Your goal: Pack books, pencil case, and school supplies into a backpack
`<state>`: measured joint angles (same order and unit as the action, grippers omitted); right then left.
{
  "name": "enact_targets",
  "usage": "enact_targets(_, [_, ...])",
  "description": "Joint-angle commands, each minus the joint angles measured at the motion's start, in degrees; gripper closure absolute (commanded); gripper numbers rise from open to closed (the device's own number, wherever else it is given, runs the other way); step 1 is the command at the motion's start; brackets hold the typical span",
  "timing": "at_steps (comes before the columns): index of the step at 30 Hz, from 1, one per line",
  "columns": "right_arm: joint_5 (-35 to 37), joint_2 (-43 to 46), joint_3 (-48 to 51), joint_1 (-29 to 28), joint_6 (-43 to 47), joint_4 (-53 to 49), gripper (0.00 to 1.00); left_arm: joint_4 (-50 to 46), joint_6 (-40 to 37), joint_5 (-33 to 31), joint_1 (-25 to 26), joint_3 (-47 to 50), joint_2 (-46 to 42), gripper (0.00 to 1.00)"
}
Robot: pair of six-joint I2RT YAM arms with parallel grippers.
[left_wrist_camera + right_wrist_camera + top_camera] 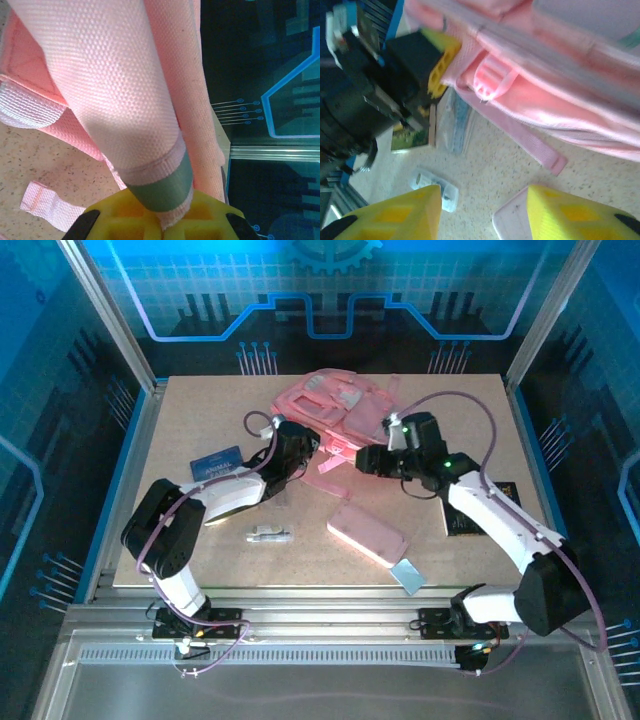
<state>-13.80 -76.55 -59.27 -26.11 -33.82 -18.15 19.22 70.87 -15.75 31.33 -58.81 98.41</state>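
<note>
The pink backpack (330, 402) lies at the back middle of the table. My left gripper (303, 447) is at its near left edge, shut on a fold of its pink fabric with a grey-green band (162, 187). My right gripper (355, 461) hovers open over bare table by the backpack's near edge (560, 107), nothing between its fingers (395, 215). The pink pencil case (367, 533) lies nearer, its corner (512, 225) by the right finger. A white-silver stick (270, 535) (436, 186) and a pale blue rectangle (408, 573) lie in front. One book (217, 462) sits left, another (478, 510) under the right arm.
A loose pink strap (540, 150) trails from the backpack onto the table. A clear packet (457, 120) lies beside the left gripper's black and yellow body (427, 60). Metal frame posts and blue walls ring the table (200, 570).
</note>
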Motion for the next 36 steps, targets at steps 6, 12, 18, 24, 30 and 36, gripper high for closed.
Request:
enact_targets(6, [11.25, -10.13, 2.62, -10.17, -1.64, 17.46, 0.62, 3.37, 3.32, -4.41, 2.85, -1.1, -3.28, 1.0])
enact_targets(12, [26.31, -17.51, 2.47, -13.34, 0.16, 23.51, 0.63, 3.29, 4.72, -5.05, 3.28, 1.38, -5.4, 1.0])
enact_targets(18, [37.08, -22.53, 1.32, -13.78, 0.93, 27.34, 0.57, 2.88, 4.91, -4.79, 3.43, 2.53, -7.31, 1.0])
enact_targets(24, [37.09, -25.4, -1.45, -13.83, 0.49, 33.09, 0.58, 2.76, 5.64, -4.34, 4.09, 3.64, -8.14, 1.0])
enact_targets(30, [34.94, -25.12, -2.71, -13.66, -0.72, 33.27, 1.0, 2.75, 7.39, -4.39, 4.36, 5.36, -6.95, 1.0])
enact_targets(36, [26.14, -20.33, 0.99, -11.09, -1.93, 29.8, 1.0, 0.93, 5.16, -6.8, 2.75, 4.5, -5.41, 1.0])
